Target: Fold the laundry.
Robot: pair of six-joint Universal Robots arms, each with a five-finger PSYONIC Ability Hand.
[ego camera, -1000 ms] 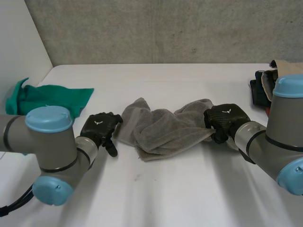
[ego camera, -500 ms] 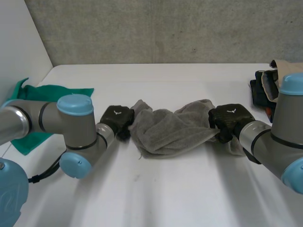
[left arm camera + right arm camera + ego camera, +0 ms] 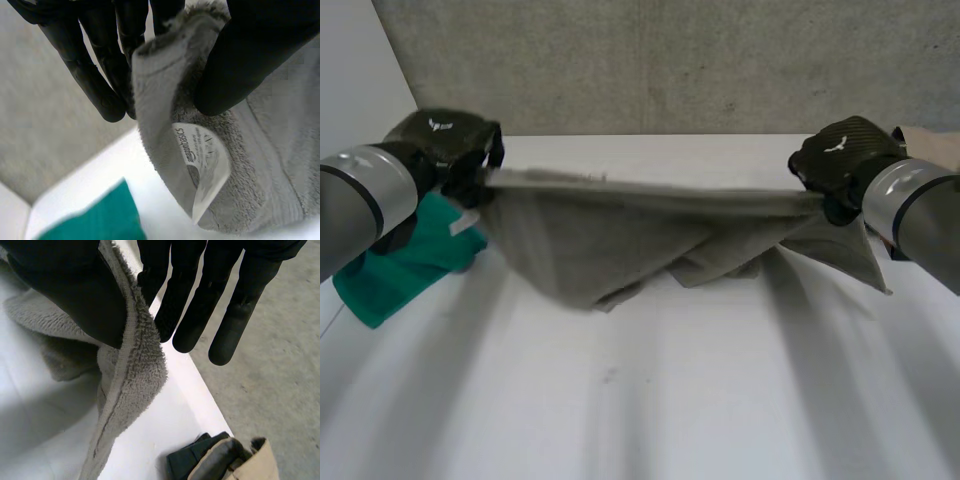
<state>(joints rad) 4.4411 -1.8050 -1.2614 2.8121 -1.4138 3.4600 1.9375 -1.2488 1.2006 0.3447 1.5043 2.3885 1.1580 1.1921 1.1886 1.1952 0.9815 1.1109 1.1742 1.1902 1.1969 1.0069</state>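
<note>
A grey towel (image 3: pixel 620 235) hangs stretched between my two hands above the white table (image 3: pixel 650 400), its top edge taut and its lower part sagging down to the table. My left hand (image 3: pixel 445 140) pinches the towel's left corner; in the left wrist view the thumb (image 3: pixel 250 55) presses the grey towel (image 3: pixel 260 165) against the fingers (image 3: pixel 95 75), with a white label (image 3: pixel 202 165) dangling below. My right hand (image 3: pixel 840 155) holds the right corner; in the right wrist view the thumb (image 3: pixel 75 295) clamps the towel's hem (image 3: pixel 130 385) against the fingers (image 3: pixel 195 305).
A green cloth (image 3: pixel 405 255) lies at the table's left edge, below my left hand. A pile of dark and tan clothes (image 3: pixel 920 145) sits at the far right, seen also as clothes (image 3: pixel 225 462) in the right wrist view. A concrete wall stands behind the table.
My left hand closed on the towel's left corner. Both hands then rose and moved apart, lifting the crumpled towel off the table and stretching it out.
</note>
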